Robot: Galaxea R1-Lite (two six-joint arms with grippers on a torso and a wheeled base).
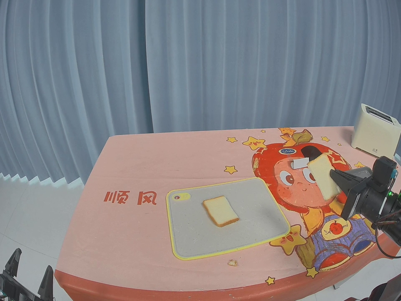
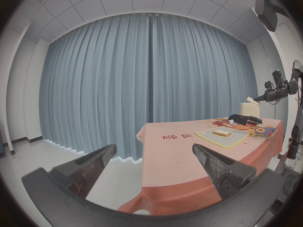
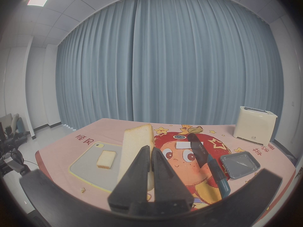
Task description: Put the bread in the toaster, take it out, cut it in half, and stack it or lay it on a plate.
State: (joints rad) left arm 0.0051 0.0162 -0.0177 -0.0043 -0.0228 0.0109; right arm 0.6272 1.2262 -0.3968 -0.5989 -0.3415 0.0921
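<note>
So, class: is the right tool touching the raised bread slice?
Touching. The right wrist view shows the right tool shut on the raised bread slice, with no gap between them.

The left gripper point(image 2: 153, 146) has black wedge-shaped fingers point(image 2: 221, 171) with scuffed pads point(image 2: 105, 155) and small screws point(image 2: 224, 184). The right arm point(image 1: 367, 201) is black, with a thin black cable point(image 1: 376, 238).

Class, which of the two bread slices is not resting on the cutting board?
The slice clamped in the right gripper, up off the table; the other slice lies flat on the board.
</note>
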